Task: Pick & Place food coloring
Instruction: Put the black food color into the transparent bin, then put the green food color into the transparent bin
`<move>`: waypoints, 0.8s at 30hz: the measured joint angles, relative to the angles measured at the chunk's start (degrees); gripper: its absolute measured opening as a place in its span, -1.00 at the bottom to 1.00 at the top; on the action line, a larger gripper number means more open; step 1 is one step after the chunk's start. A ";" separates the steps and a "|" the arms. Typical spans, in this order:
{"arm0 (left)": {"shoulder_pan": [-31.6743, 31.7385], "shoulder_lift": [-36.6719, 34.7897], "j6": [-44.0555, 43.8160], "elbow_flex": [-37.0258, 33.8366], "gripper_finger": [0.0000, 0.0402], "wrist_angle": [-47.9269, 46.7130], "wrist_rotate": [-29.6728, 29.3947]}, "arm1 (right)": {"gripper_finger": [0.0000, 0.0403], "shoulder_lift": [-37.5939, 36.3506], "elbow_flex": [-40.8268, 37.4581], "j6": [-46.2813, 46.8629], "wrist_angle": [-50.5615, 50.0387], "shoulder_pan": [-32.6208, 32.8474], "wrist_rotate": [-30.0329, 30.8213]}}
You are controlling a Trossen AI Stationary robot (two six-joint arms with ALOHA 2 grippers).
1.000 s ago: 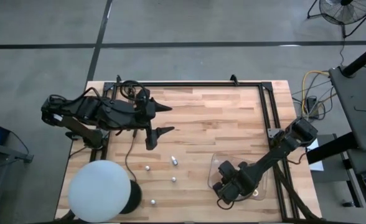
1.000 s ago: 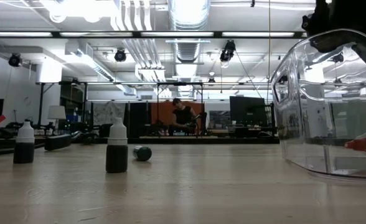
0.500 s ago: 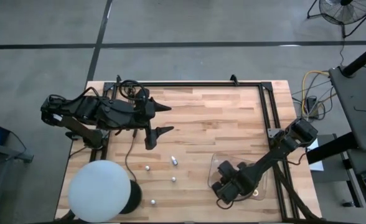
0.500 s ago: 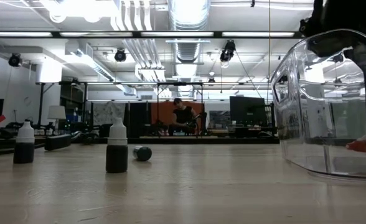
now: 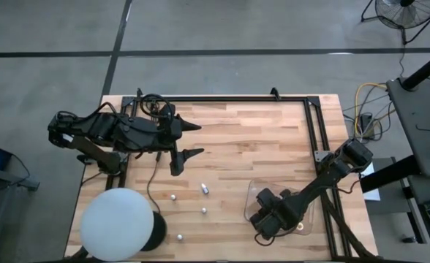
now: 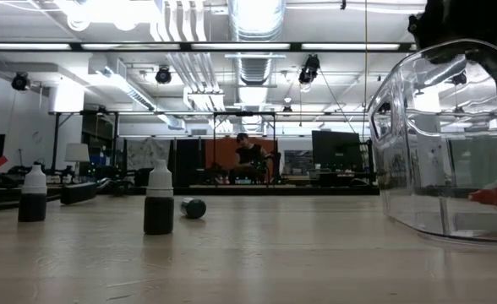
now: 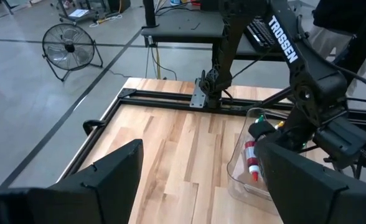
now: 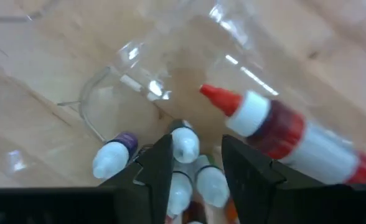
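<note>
Pale wood planks make up my worktop [image 5: 229,139], bordered by a black metal frame [image 5: 314,124] along its far and right sides; around it lies grey concrete floor, with a fan [image 7: 68,46] standing off to one side. The low view looks into a long workshop with ceiling ducts, where a person [image 6: 248,156] sits far back. I count four food coloring bottles loose on the open wood: one lying on its side [image 5: 205,189], and three upright [image 5: 173,196], [image 5: 204,210], [image 5: 179,237]. Inside the clear tray [image 5: 250,196] near the right front corner sits a cluster of about four small bottles [image 8: 184,144], plus one larger red-tipped bottle [image 8: 282,134] lying on its side. One big white ball [image 5: 116,223] fills the left front corner. My right tool [image 8: 195,163] is down inside the tray, its fingers parted a little just over the white-capped bottles and gripping nothing. My left tool [image 5: 189,140] hangs over the left side, spread wide and empty. The middle and far half of the worktop lie open.
</note>
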 joint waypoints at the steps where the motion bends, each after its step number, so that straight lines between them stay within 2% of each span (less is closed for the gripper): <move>1: 0.02 0.00 -0.01 0.00 0.44 0.02 0.00 | -0.34 0.00 0.82 -0.47 -1.61 0.00 0.43; 10: 0.10 0.00 -1.11 0.00 0.44 -0.77 0.01 | -0.26 -0.07 11.43 -5.81 -13.89 -0.07 4.08; 13: 0.16 0.00 -4.32 0.00 0.44 -2.77 -0.01 | -0.23 -0.09 15.15 -6.69 -17.42 -0.11 4.42; 16: 0.51 0.00 -11.61 0.00 0.44 -5.30 -0.48 | -0.17 -0.09 18.84 -8.06 -20.93 -0.13 4.57; 20: 0.63 0.53 -22.65 0.00 0.44 -9.43 -4.12 | -0.04 -0.11 23.61 -12.01 -25.47 -0.13 5.14; 24: 1.35 1.72 -38.08 0.00 0.44 -15.56 -6.94 | 0.12 -0.43 27.91 -19.24 -27.71 -0.28 6.05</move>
